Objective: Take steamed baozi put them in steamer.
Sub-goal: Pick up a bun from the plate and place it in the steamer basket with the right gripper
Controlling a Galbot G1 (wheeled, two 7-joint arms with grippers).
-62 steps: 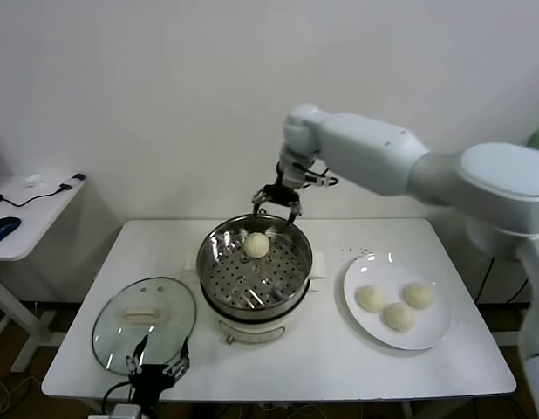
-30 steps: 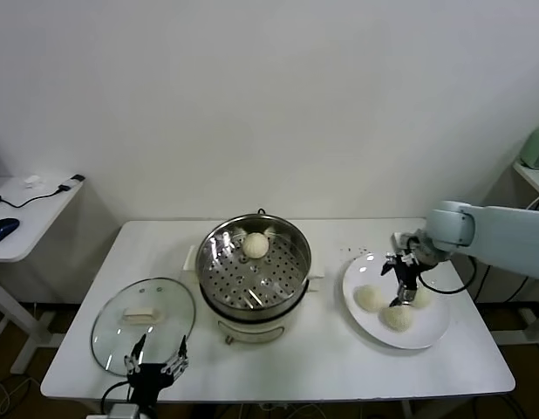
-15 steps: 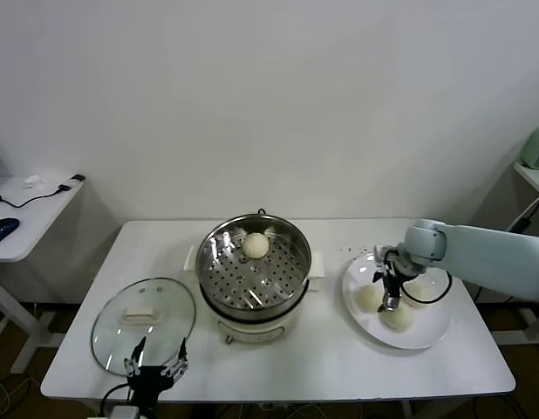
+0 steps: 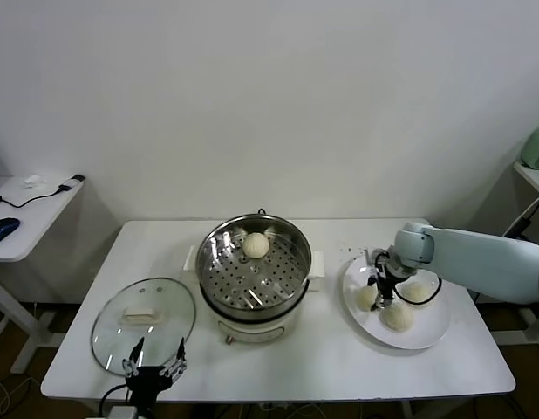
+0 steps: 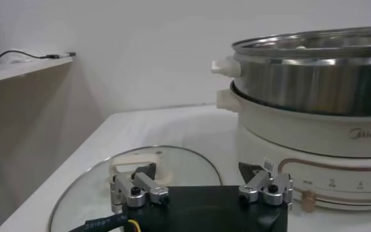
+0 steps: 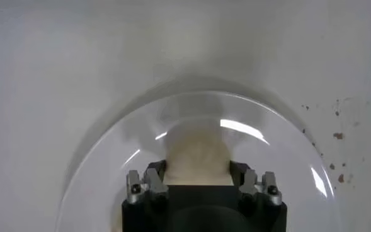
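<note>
Fingers of your right gripper [image 6: 198,183] are closing around a baozi [image 6: 196,157] on the plate [image 4: 426,336] (soft dough), so over-squeezing could dent it.

Baozi [image 6: 196,161] half-hidden behind right end effector [image 6: 198,183], plate [image 6: 103,157] edge-cropped

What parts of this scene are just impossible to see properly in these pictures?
- Right gripper fingertips: in the right wrist view the baozi between them is blurred, so whether they touch the baozi is unclear.
- Baozi in the steamer: in the left wrist view the steel wall hides it.
- Glass lid: cut off by the left wrist picture's edge and the left gripper.
- Plate baozi: the right arm partly covers them in the head view.
</note>
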